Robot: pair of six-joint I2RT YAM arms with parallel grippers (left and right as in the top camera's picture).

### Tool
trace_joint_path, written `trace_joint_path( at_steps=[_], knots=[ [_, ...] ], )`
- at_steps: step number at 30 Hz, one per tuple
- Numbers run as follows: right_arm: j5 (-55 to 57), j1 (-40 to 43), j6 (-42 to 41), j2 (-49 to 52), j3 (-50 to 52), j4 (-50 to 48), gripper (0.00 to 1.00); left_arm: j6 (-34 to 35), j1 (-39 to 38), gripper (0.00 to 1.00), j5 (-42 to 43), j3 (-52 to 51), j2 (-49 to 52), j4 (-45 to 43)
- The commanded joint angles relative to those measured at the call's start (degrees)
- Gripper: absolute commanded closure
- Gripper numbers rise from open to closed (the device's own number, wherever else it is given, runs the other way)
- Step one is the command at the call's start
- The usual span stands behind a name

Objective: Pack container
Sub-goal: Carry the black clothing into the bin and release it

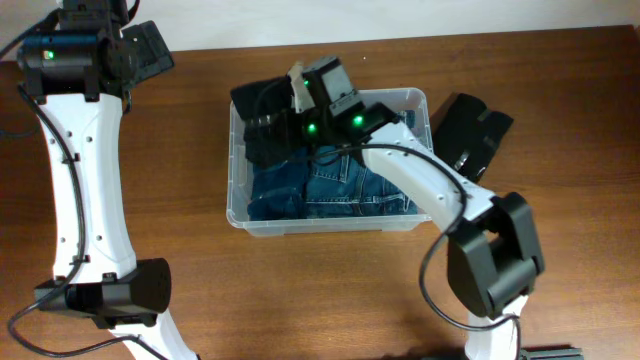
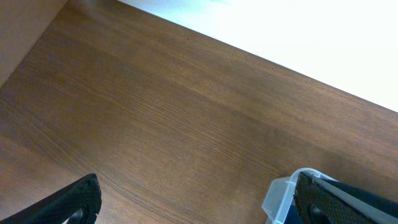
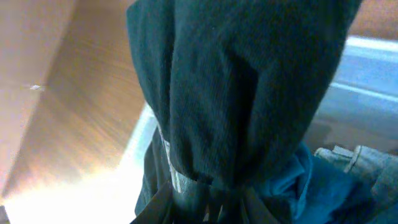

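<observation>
The container [image 1: 330, 222] sat on the counter [image 1: 580, 280], jeans [image 1: 330, 188] inside. The right claw [image 3: 205, 190] pinched a dark garment [image 1: 262, 130] over its left end; I would lower it fully inside before letting go. The left claw [image 2: 205, 208] gaped wide, empty.

This looks like a robotics lab or test station rather than a home. Two white jointed machines with black housings, the left arm [image 1: 85, 170] and the right arm [image 1: 420, 178], stand at a plain wood-grain desk [image 1: 300, 295]. Cables run along them, and green status lights [image 1: 357, 122] glow on the right one. The goods look like practice pieces (a clear plastic container [image 1: 330, 222] of folded jeans [image 1: 330, 187] and a dark garment [image 1: 262, 108]).
</observation>
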State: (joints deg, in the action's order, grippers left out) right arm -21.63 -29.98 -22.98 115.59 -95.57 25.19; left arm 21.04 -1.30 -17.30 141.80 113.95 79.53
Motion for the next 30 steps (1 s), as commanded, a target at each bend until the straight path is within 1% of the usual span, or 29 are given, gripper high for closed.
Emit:
trace_joint_path(
  at_steps=[1, 3, 7, 9, 10, 11, 13, 14, 15, 21, 30],
  knots=[
    [2.4, -0.1, -0.5, 1.3, -0.3, -0.6, 0.80, 0.8, 0.3, 0.01, 0.0, -0.4, 0.3, -0.2],
    [2.4, -0.1, -1.0, 1.9, -0.3, -0.5, 0.80, 0.8, 0.3, 0.01, 0.0, -0.4, 0.3, -0.2],
    [2.6, -0.1, -5.3, 1.9, -0.3, 0.3, 0.81, 0.7, 0.3, 0.01, 0.0, -0.4, 0.3, -0.2],
    [2.6, -0.1, -6.5, 1.9, -0.3, 0.3, 0.79, 0.8, 0.3, 0.01, 0.0, -0.4, 0.3, -0.1],
    [2.6, -0.1, -6.5, 1.9, -0.3, 0.5, 0.74, 0.8, 0.3, 0.01, 0.0, -0.4, 0.3, -0.2],
    [2.6, -0.1, -6.5, 1.9, -0.3, 0.8, 0.68, 0.7, 0.3, 0.01, 0.0, -0.4, 0.3, -0.2],
    [2.6, -0.2, -6.5, 1.9, -0.3, 1.6, 0.46, 0.8, 0.3, 0.01, 0.0, -0.4, 0.3, -0.2],
    [2.6, -0.2, -6.5, 1.9, -0.3, 2.1, 0.38, 0.7, 0.3, 0.01, 0.0, -0.4, 0.3, -0.2],
    [2.6, -0.2, -6.5, 1.9, -0.3, 2.6, 0.35, 0.7, 0.3, 0.01, 0.0, -0.4, 0.3, -0.2],
    [2.4, 0.9, -4.8, 0.3, -0.4, 4.2, 0.26, 0.7, 0.3, 0.01, 0.0, -0.4, 0.3, -0.2],
    [5.0, 1.6, 1.7, -7.5, -0.4, 4.8, 0.27, 0.8, 0.3, 0.01, 0.0, -0.4, 0.3, -0.2]
  ],
)
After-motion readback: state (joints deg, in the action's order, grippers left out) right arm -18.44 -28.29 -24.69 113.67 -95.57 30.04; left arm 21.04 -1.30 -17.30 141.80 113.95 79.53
